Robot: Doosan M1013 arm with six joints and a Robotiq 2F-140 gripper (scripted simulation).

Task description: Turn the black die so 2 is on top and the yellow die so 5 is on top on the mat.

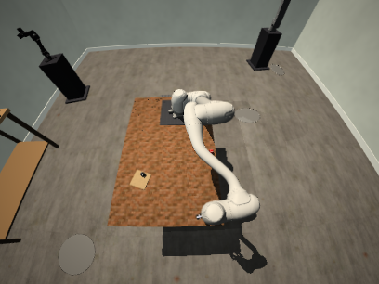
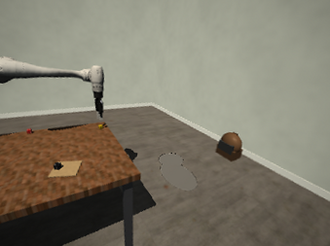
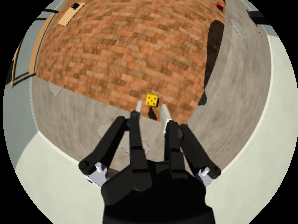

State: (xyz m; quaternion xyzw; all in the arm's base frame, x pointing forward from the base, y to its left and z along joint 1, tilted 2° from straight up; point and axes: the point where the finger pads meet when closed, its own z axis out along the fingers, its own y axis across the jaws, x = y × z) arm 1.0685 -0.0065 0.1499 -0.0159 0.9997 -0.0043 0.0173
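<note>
The yellow die (image 2: 101, 127) (image 3: 152, 100) lies on the table near its corner; the face seen in the wrist view has several dark pips, perhaps five. The arm hides it in the top view. My gripper (image 2: 100, 118) (image 3: 151, 108) is partly open and empty, pointing down a little above the yellow die. The black die (image 1: 143, 174) (image 2: 58, 166) (image 3: 75, 6) sits on the tan mat (image 1: 137, 183) (image 2: 71, 169) (image 3: 68, 17), near one edge; its number is too small to read. The red die (image 1: 212, 151) (image 2: 30, 131) (image 3: 220, 6) lies near the table's long edge; its number is unreadable.
The brown table (image 1: 158, 139) (image 2: 11, 165) (image 3: 120, 50) ends close beside the yellow die. The arm's white links (image 1: 211, 162) (image 2: 51, 73) reach along the table's long edge, passing near the red die in the top view.
</note>
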